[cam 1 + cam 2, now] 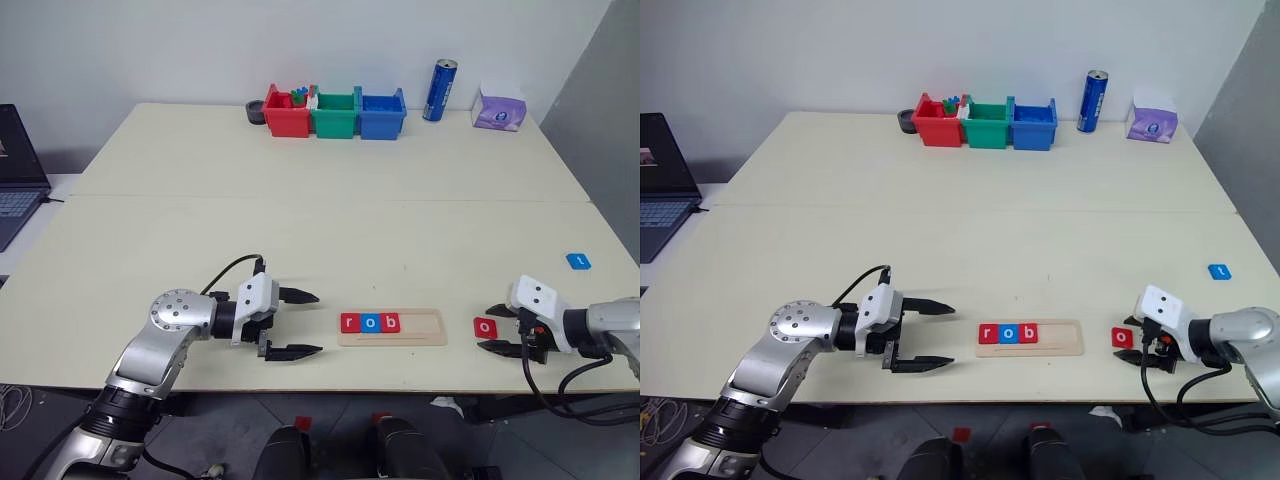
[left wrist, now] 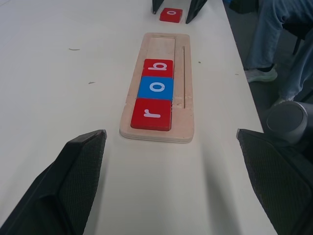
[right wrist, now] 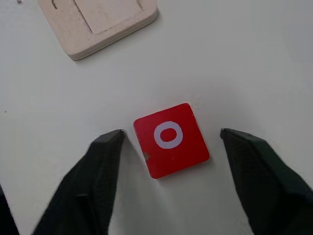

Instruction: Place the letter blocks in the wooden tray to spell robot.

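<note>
Tray (image 1: 392, 328) sits near the front edge of the table (image 1: 300, 230), between my two arms. Three tiles in its groove, at the left end, touching in a row: red r (image 1: 349, 322), blue o (image 1: 370, 322), red b (image 1: 391, 322). Rest of the groove to the right is bare wood.

Red o tile (image 3: 171, 140) lies flat on the table just right of the tray, apart from it. Blue tile (image 1: 578, 261) is further right and further back, well apart from everything, near the table's right edge; its letter is t.

Right gripper (image 1: 497, 329) is low over the table with the red o tile between its fingers. On the right wrist view, one finger (image 3: 98, 181) is very near the tile's corner and the other finger (image 3: 264, 181) has a clear gap to it. So jaws are spread around the tile, not pinching it; tile looks flat on the table.

Left gripper (image 1: 297, 323) hovers left of the tray, pointing toward it, jaws spread wide, nothing between them. Left wrist view looks straight along the tray to the r-o-b row, with the red o tile and the right gripper's fingertips beyond the far end.

At the back of the table: red bin (image 1: 286, 113), green bin (image 1: 335, 115), blue bin (image 1: 382, 114) side by side, a blue can (image 1: 439, 90) and a tissue pack (image 1: 499, 107) to their right. Laptop (image 1: 15, 170) at the left edge. A person's legs (image 2: 274, 44) show beside the table on the left wrist view.
</note>
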Controlling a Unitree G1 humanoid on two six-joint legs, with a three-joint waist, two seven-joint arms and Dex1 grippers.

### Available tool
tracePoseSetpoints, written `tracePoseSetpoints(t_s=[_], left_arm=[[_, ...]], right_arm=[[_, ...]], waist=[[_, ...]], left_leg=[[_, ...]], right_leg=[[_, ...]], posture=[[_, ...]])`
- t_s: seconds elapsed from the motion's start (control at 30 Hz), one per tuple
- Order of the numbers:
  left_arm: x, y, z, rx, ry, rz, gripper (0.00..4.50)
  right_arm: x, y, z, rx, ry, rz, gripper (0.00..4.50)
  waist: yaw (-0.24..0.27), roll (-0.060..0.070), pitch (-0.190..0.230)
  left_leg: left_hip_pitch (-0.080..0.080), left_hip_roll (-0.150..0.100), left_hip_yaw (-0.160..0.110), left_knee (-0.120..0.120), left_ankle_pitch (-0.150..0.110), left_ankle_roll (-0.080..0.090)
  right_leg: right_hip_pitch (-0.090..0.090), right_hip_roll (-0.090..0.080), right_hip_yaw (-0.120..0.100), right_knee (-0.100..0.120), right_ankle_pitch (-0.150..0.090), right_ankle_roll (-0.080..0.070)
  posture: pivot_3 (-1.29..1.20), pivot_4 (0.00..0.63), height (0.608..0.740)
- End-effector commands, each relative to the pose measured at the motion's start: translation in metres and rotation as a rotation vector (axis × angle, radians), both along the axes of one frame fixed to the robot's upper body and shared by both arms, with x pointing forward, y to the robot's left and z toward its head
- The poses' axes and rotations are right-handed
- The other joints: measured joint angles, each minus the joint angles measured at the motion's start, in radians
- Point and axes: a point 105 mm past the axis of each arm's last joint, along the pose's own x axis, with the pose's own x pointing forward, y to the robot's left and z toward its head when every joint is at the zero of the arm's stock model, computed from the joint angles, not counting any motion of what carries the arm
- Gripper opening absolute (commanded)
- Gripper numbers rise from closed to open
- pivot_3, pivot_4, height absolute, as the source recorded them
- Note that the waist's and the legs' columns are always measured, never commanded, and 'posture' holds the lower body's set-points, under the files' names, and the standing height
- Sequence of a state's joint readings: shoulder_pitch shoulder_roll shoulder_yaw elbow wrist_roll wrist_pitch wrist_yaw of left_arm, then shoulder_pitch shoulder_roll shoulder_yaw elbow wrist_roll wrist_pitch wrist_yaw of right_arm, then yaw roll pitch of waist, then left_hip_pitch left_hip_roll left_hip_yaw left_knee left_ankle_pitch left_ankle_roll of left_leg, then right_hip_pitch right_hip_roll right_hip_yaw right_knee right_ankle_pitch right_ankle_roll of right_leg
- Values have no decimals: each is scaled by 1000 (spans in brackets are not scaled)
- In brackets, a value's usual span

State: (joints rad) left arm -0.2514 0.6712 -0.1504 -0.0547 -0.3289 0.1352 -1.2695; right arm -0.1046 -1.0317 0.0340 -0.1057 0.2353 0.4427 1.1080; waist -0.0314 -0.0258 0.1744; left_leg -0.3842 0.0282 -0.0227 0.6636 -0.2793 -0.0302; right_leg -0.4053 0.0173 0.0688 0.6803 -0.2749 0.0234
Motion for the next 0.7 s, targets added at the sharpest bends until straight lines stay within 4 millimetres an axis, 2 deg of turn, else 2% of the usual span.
tracePoseSetpoints(t_s=[0.03, 0.1, 0.23, 0.37, 0.57, 0.7], left_arm=[[-1, -3, 11, -8, -43, -11, 4500], [-1, -2, 11, -7, -43, -5, 4500], [-1, -1, 11, -8, -45, 6, 4500], [-1, -1, 10, -5, -45, 10, 4500], [1, -3, 10, -4, -63, 10, 4500], [1, -4, 12, -12, -72, 13, 4500]], right_arm=[[1, 3, 4, 15, 9, 8, 2044], [1, 6, 9, 45, 14, 2, 1456], [-4, 26, 26, 78, -5, 67, 1436], [-7, 68, 38, 68, -62, 216, 1436], [2, 97, 33, 29, -82, 291, 1436], [5, 107, 27, 5, -75, 320, 1436]], waist=[[0, 0, 0], [0, 0, 0], [0, 0, 0], [-2, 1, 0], [1, 0, 1], [3, 0, 1]], left_leg=[[0, 0, 0, 0, 0, 0], [0, 0, 0, 0, 0, 0], [0, 0, -1, 0, 0, 0], [0, 0, -1, 0, 0, 0], [0, 0, -2, 0, 0, 0], [-1, 0, -2, 1, 0, 0]], right_leg=[[0, 0, 0, 0, 0, 0], [0, 0, 0, 0, 0, 0], [0, 0, 0, 0, 0, -1], [0, 0, 1, 0, 0, 0], [0, 0, -1, 0, 0, 0], [0, -1, -1, 0, 1, -1]], posture=[[0, 150, 740], [0, 150, 740], [0, 150, 740], [0, 150, 740], [0, 150, 740], [0, 150, 740]])
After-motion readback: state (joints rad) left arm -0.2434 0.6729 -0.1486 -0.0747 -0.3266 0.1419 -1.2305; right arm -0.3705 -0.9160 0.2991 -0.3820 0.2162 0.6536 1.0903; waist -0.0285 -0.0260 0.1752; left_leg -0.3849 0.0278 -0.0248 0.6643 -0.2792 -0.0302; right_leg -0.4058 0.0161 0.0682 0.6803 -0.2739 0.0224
